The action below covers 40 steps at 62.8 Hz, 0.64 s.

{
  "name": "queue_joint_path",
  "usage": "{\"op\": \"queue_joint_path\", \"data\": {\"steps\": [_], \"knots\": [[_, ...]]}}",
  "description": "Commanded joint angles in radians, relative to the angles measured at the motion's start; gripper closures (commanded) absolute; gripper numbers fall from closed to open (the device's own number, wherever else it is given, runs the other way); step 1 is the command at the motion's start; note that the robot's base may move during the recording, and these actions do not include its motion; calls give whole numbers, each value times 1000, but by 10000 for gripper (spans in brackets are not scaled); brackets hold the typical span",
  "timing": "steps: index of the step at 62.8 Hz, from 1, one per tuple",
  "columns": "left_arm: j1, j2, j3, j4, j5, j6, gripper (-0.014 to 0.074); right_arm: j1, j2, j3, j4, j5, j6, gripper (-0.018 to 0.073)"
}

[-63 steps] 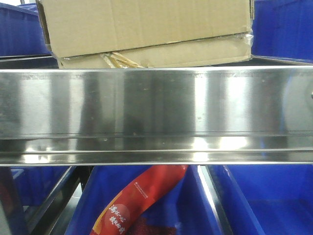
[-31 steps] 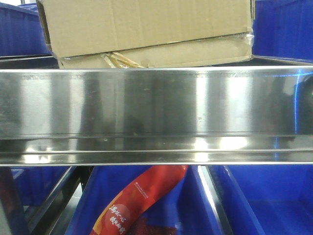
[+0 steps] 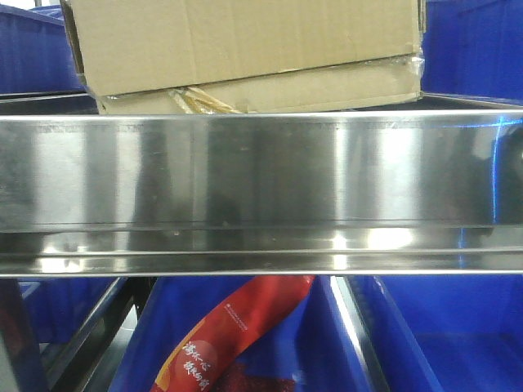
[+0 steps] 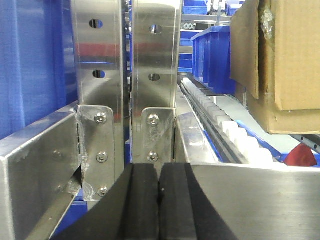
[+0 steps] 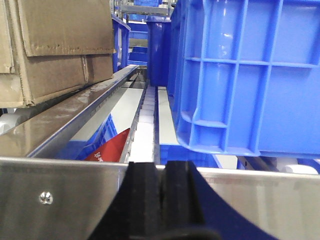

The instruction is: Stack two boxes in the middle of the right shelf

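In the front view a brown cardboard box (image 3: pixel 245 33) rests on the shelf level above the wide steel rail (image 3: pixel 261 180). Under it lies a second cardboard layer (image 3: pixel 327 90) with peeling yellowish tape. I cannot tell whether that layer is another box or a sagging flap. The left wrist view has the box (image 4: pixel 292 65) at the upper right, well away from my left gripper (image 4: pixel 159 200), which is shut and holds nothing. The right wrist view has the box (image 5: pixel 55 45) at the upper left. My right gripper (image 5: pixel 162 200) is shut and holds nothing, in front of the rail (image 5: pixel 60 200).
Blue plastic bins flank the box at the left (image 3: pixel 33 49) and right (image 3: pixel 474 49), and one (image 5: pixel 250 75) is close on my right gripper's right. Lower bins (image 3: pixel 441 335) hold a red bag (image 3: pixel 229 335). Steel uprights (image 4: pixel 125 75) stand just ahead of the left gripper.
Only the reflections on the steel rail have shifted slightly. The box has not moved.
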Motion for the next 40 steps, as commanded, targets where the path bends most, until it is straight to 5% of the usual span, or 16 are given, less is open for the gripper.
{"op": "queue_joint_path", "data": {"steps": [1,40], "knots": [[2,-5,-3,-4,-16,-1,708,-5,-7,2,-8,-25,-1,712],[2,-5,-3,-4,-16,-1,708,-5,-7,2,-8,-25,-1,712]]}}
